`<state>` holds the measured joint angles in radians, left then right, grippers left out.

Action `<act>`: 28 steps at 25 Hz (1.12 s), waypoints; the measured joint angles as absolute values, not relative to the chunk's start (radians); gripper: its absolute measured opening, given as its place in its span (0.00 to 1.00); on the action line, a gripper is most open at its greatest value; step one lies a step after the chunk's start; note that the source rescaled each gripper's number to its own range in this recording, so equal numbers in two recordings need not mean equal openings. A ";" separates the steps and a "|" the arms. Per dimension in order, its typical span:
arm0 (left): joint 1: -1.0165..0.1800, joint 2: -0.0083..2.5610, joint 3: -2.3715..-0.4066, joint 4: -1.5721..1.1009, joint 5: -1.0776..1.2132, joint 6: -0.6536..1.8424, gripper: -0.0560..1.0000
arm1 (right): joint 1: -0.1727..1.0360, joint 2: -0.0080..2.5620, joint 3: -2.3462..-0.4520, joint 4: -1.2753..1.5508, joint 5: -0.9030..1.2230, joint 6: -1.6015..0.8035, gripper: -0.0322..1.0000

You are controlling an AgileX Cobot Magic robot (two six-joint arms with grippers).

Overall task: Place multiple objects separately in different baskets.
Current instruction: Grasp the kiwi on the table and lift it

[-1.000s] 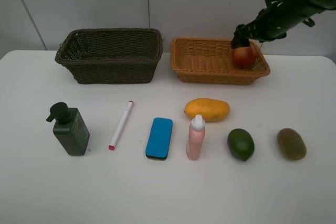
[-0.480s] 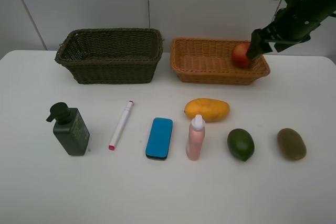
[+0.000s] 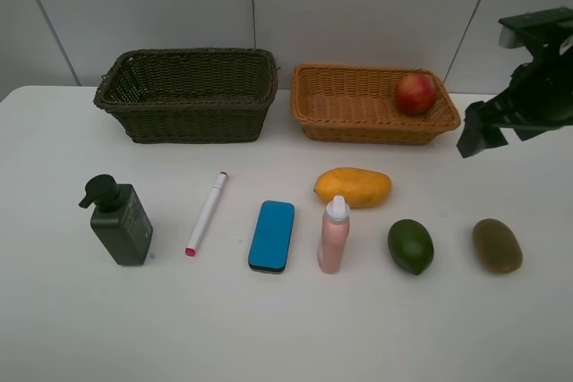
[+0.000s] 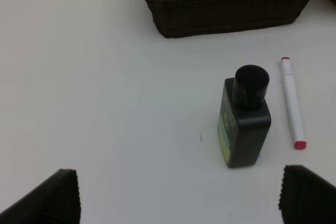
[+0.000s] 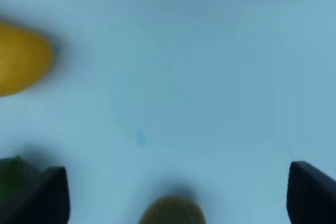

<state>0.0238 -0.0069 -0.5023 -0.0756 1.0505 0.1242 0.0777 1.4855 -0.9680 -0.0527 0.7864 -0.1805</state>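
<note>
Both my pincers are spread wide and hold nothing. Right pincer [image 3: 477,134] hangs over the desk's right edge, apart from the tan basket and above the kiwi's side. Left pincer [image 4: 181,195] looks down over the left half of the desk toward the pump bottle; its ribbed black pads are far apart.

The desk [image 3: 286,328] is plain, smooth and white. There are two woven wicker baskets, both rectangular, side by side along the far edge. The dark olive basket [image 3: 188,118] on the left is deep, and I see nothing in it. The orange-tan basket [image 3: 358,127] on the right is shallower.

Four fruits:
- One round, glossy red pomegranate [image 3: 415,93] sits inside the tan basket at its far right corner.
- One oblong, smooth yellow mango [image 3: 353,187] lies mid-desk in front of the tan basket.
- One oval, shiny green avocado [image 3: 410,246] lies nearer the front.
- One brown, matte, egg-shaped kiwi [image 3: 497,245] lies close to the right edge.

Four other items are in a row on the desk:
- One boxy dark green pump bottle [image 3: 121,221] stands upright on the left.
- One slim white marker [image 3: 206,214] with pink ends lies flat.
- One blue eraser block [image 3: 272,235] with rounded corners lies flat.
- One pink spray bottle [image 3: 334,235], cylindrical with a white top, stands upright just in front of the mango.
</note>
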 joint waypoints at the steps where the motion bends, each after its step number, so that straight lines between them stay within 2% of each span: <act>1: 0.024 -0.007 -0.502 -0.076 1.050 0.124 1.00 | 0.078 1.473 -0.946 -0.059 0.790 -0.178 1.00; 12: 0.024 -0.007 -0.502 -0.076 1.050 0.124 1.00 | 0.078 1.448 -0.772 -0.108 0.753 -0.059 1.00; 28: 0.024 -0.007 -0.502 -0.076 1.050 0.124 1.00 | 0.050 1.642 -0.730 -0.130 0.697 -0.023 1.00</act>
